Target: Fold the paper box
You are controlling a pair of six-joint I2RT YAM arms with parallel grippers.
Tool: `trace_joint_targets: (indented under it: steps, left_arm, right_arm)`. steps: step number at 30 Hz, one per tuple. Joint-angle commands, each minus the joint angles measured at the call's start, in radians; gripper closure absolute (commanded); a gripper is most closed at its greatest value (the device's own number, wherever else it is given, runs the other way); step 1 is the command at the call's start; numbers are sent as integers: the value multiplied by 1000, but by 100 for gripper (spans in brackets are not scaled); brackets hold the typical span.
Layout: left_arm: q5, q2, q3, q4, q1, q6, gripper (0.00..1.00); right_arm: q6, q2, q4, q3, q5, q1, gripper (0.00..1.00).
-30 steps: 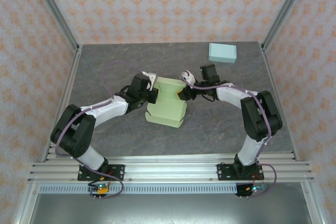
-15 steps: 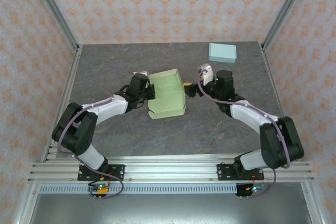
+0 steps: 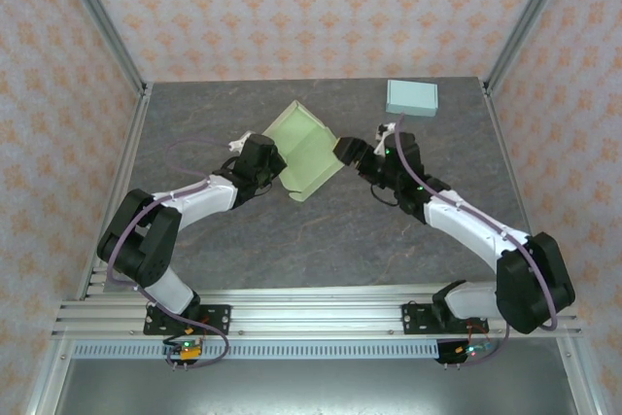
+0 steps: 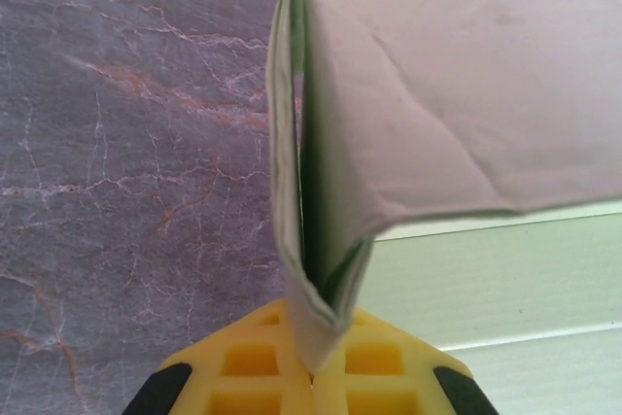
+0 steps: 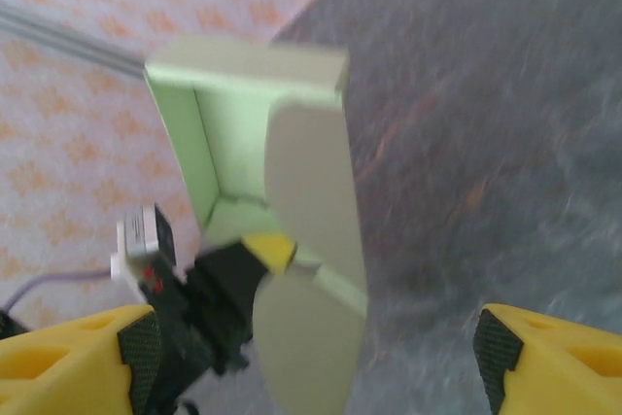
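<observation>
As the left claw pinches its edge, the paper box stands tilted.

Matt, creased green paper box on veined stone-look table.

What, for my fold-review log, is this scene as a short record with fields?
work piece: pale green paper box, partly folded, side walls raised, lying diagonally
left gripper: shut on a folded wall of the green box
right gripper: open, beside the box's right edge, holding nothing
other item: light blue closed cardboard box, at the far right, apart from both arms
surface: grey marbled table
</observation>
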Motion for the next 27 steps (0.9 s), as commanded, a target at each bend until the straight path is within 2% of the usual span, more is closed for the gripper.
trace_joint_targets:
  steps: [1, 2, 8, 12, 14, 15, 16, 18, 20, 23, 25, 27]
  left_arm:
    - [-46, 23, 41, -1, 10, -112, 100]
    - [-34, 27, 39, 12, 11, -127, 100]
    - [9, 40, 31, 76, 9, -179, 100]
    - [25, 30, 16, 120, 6, -189, 100]
    - [40, 27, 11, 140, 5, -187, 100]
    - [52, 26, 5, 150, 5, -187, 97]
    - [60, 22, -2, 156, 7, -189, 92]
    - [66, 2, -33, 180, 6, -181, 76]
    - [70, -33, -74, 214, 10, -162, 62]
    - [84, -111, -144, 234, 17, -98, 46]
    - [86, -179, -178, 191, 26, -36, 38]
    - [80, -260, -195, 123, 34, 52, 32]
  right_arm:
    - [114, 12, 13, 8, 40, 28, 15]
    - [123, 29, 17, 12, 33, 36, 15]
    - [103, 152, 69, 101, -31, 71, 33]
    - [103, 234, 48, 173, -11, 78, 60]
    - [100, 276, 45, 206, -13, 79, 82]
    - [87, 294, 35, 224, -14, 78, 90]
    - [64, 305, 7, 241, -1, 78, 92]
    - [-23, 311, -94, 280, 57, 76, 94]
    - [-138, 306, -162, 311, 64, 63, 96]
    - [-348, 296, -296, 373, 45, 32, 96]
    - [-552, 305, -460, 462, 38, 20, 94]
    - [-753, 326, -655, 560, 111, 21, 93]
